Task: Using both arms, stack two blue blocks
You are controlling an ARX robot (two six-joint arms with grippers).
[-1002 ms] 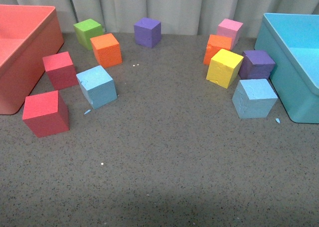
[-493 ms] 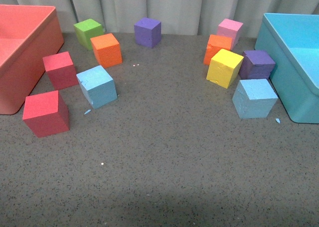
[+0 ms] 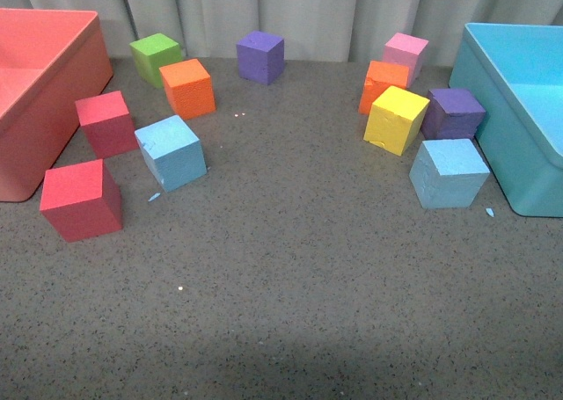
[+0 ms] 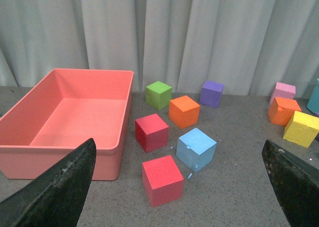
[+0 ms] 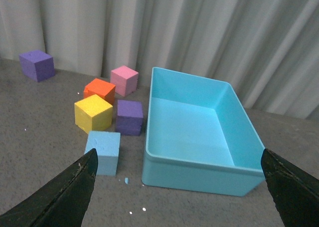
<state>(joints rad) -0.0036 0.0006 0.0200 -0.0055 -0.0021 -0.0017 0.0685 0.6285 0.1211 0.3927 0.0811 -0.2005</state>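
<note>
I am watching the left blue block (image 3: 171, 152) sitting on the table (image 3: 290, 268) just beside a red cube (image 3: 106, 123), in front of an orange cube (image 3: 187, 87) and near the red bin (image 3: 44, 127); the right blue block (image 3: 449, 173) is resting well apart from it, just beside the turquoise bin (image 3: 510, 154), in front of a yellow cube (image 3: 396, 119) and a purple cube (image 3: 453, 112). The left end effector (image 4: 178, 141) is hanging above the table with fingers spread wide, gripping nothing; the right end effector (image 5: 179, 149) is hanging likewise, spread and empty.
</note>
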